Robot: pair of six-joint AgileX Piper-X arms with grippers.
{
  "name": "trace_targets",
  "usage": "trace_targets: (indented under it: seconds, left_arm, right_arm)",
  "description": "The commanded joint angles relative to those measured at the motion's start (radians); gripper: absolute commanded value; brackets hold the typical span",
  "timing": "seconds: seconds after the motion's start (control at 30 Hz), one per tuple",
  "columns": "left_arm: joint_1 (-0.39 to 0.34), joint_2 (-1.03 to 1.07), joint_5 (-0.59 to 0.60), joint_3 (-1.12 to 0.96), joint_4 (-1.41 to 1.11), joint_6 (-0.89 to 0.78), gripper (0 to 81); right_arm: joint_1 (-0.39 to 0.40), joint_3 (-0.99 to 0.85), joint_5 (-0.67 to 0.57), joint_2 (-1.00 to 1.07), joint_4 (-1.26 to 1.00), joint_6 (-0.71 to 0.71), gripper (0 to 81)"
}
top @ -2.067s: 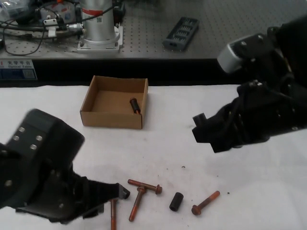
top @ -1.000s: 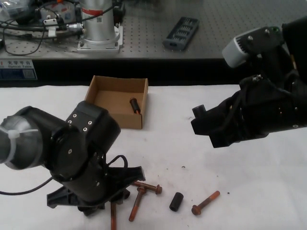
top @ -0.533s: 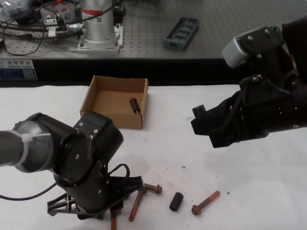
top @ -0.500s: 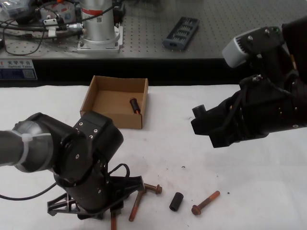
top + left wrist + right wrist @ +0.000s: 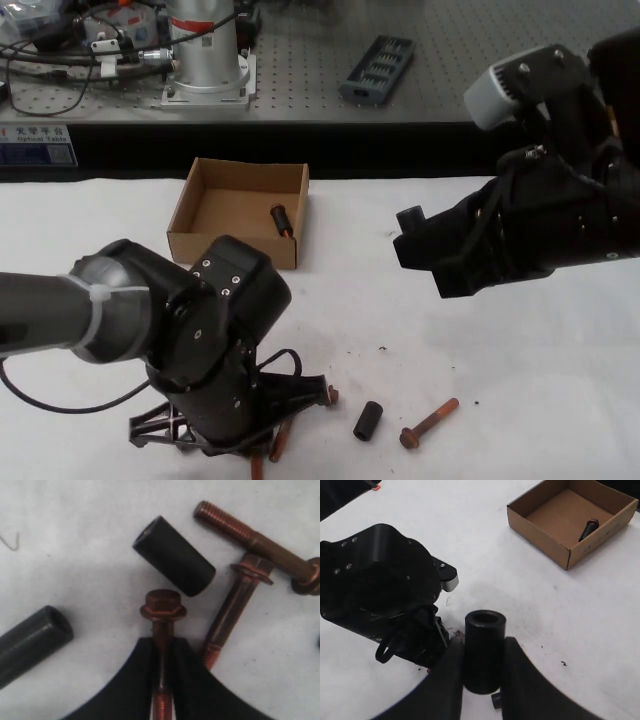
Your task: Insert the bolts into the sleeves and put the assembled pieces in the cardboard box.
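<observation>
The left arm (image 5: 215, 350) crouches low at the near edge of the white tabletop (image 5: 520, 380); a copper-coloured metal bolt (image 5: 256, 466) pokes out beneath it. Just beside lie a loose black cylindrical sleeve (image 5: 368, 420) and another bolt (image 5: 428, 423). The right hand (image 5: 412, 232) hangs well apart, a black sleeve end (image 5: 408, 217) at its tip. The open brown cardboard box (image 5: 235, 250) holds one sleeved bolt (image 5: 281, 220).

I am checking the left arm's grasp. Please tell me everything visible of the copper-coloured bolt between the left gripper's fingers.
The copper-coloured metal bolt has a hexagonal flanged head, a smooth shank and a threaded end. It appears to lie flat on the white surface. The left gripper clamps the shank between its two black fingers, and the head sticks out beyond them. The head points at a loose black cylindrical sleeve; whether they touch is unclear.
</observation>
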Motion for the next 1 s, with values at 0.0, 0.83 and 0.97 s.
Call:
trace_targets:
  seconds: [0.0, 0.83, 0.97]
  left_arm:
    - [-0.017, 0.028, 0.090, 0.014, -0.039, 0.052, 0.6]
    - [0.411, -0.353, 0.520, 0.160, -1.016, 0.251, 0.6]
    - [0.411, -0.280, 0.634, 0.160, -1.189, 0.245, 0.6]
  right_arm:
    - [-0.007, -0.004, -0.006, -0.013, -0.014, 0.002, 5.4]
    - [-0.007, -0.004, -0.367, 0.188, -0.485, -0.127, 5.4]
    - [-0.007, -0.004, -0.425, 0.296, -0.602, -0.042, 5.4]
